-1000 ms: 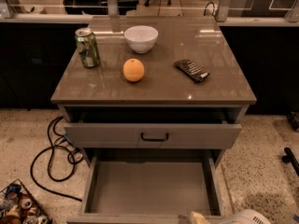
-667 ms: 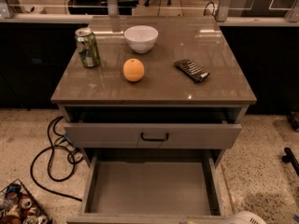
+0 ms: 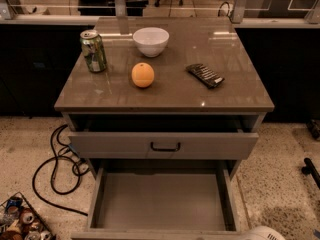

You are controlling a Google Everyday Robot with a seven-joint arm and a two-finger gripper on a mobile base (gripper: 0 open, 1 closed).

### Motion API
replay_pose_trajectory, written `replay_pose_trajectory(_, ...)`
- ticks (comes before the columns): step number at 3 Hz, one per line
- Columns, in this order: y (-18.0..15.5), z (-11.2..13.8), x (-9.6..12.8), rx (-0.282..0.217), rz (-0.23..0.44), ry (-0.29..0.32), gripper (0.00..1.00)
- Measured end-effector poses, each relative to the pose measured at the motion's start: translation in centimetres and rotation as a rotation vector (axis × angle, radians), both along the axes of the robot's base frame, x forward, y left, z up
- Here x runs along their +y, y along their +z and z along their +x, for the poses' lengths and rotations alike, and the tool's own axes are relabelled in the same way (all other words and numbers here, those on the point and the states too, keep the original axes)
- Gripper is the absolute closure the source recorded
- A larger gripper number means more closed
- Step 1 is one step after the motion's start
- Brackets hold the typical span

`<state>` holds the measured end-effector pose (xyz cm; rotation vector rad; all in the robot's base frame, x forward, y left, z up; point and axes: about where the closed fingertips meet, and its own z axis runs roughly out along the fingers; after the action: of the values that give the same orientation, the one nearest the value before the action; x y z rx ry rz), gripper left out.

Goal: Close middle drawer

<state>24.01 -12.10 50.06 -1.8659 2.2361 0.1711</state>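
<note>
— Where is the middle drawer (image 3: 160, 199)?

— Pulled far out below the worktop's (image 3: 235, 96) front edge. Its tray is bare and its front panel sits down at the very bottom of the view. The top drawer (image 3: 165, 146) above it stands slightly ajar.

— And your fingers?

— Hidden. Only the white shell (image 3: 262, 233) behind them shows, out beyond the front right corner, beside the drawer's right end. Wide or narrow, I cannot tell.

— What worries you?

— Pushing from that end rather than the middle. I think the drawer could skew on its runners and jam. A hard shove might also jolt the cabinet. Then the orange (image 3: 143, 75) near the centre could roll toward an edge, and the can (image 3: 93, 50) by the left edge could tip. Or I could slide over the panel into the tray.
</note>
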Motion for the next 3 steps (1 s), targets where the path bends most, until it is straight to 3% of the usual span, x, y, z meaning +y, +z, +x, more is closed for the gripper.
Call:
replay_pose_trajectory(1,0.10,0.02,-0.01,-0.003,-0.002,0.002,0.88)
replay_pose_trajectory(2,0.18,0.04,-0.02,-0.006,-0.004,0.003,1.00)
replay_pose_trajectory(3,-0.64,0.49,0.70,0.005,0.005,0.018,1.00)
